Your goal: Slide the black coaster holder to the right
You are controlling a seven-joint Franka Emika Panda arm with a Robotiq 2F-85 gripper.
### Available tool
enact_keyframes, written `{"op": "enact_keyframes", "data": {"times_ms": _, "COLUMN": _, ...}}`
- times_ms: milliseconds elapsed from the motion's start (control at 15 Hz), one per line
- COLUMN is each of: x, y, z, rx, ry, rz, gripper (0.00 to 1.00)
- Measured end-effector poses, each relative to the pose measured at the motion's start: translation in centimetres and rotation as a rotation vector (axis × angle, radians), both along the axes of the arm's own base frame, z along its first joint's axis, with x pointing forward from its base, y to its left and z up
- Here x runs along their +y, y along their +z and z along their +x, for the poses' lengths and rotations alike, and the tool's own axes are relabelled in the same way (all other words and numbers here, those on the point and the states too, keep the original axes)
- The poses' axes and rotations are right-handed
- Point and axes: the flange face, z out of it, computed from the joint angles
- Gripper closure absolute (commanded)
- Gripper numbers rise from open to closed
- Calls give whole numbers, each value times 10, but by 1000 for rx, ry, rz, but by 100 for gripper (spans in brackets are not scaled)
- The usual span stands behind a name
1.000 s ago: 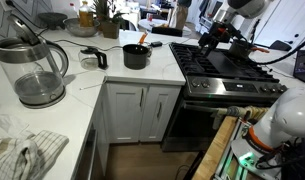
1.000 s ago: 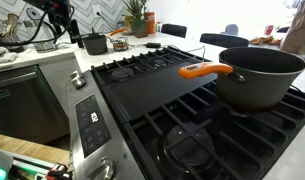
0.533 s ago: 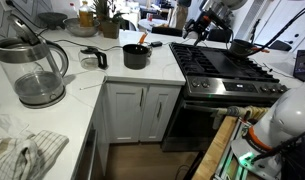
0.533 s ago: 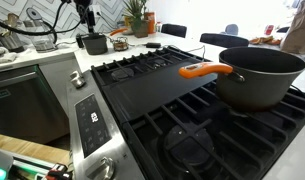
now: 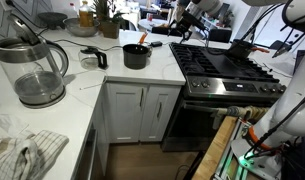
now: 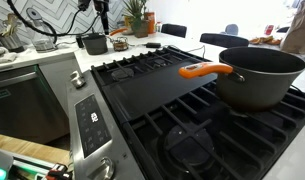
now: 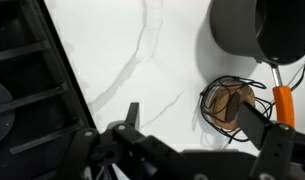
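Note:
The black coaster holder (image 7: 228, 103) is a small round wire holder with brown discs in it, standing on the white marble counter in the wrist view. In an exterior view it is the small object (image 5: 91, 57) right of the black pot (image 5: 136, 57). My gripper (image 7: 195, 122) is open and empty, well above the counter. Its right finger (image 7: 258, 122) overlaps the holder's edge in the wrist view, and the left finger (image 7: 132, 114) is over bare counter. The gripper shows high up in both exterior views (image 5: 184, 16) (image 6: 100, 9).
The black pot (image 7: 242, 30) with an orange handle (image 7: 283, 106) stands close beside the holder. The black stove grates (image 7: 22, 80) border the counter (image 7: 142, 60). A glass kettle (image 5: 32, 70) stands at the near left. A large pot (image 6: 257, 75) with an orange handle sits on the stove.
My arm has swung from above the stove towards the counter, and now hangs nearer the black pot. The gripper stays open. Nothing on the counter has moved.

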Motion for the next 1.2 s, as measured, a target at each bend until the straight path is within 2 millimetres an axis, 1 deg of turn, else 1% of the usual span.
{"op": "enact_keyframes", "data": {"times_ms": 133, "x": 0, "y": -3, "z": 7, "rx": 4, "ry": -14, "rz": 0, "gripper": 0}}
{"op": "enact_keyframes", "data": {"times_ms": 400, "x": -1, "y": 1, "z": 8, "rx": -3, "ry": -19, "rz": 0, "gripper": 0}}
{"op": "enact_keyframes", "data": {"times_ms": 533, "x": 1, "y": 1, "z": 15, "rx": -6, "ry": -28, "rz": 4, "gripper": 0}}
{"op": "enact_keyframes", "data": {"times_ms": 733, "x": 8, "y": -10, "z": 40, "rx": 6, "ry": -56, "rz": 9, "gripper": 0}}
{"op": "enact_keyframes", "data": {"times_ms": 1000, "x": 17, "y": -40, "z": 76, "rx": 33, "ry": -89, "rz": 15, "gripper": 0}}
{"op": "enact_keyframes", "data": {"times_ms": 1200, "x": 17, "y": -58, "z": 97, "rx": 41, "ry": -116, "rz": 15, "gripper": 0}}
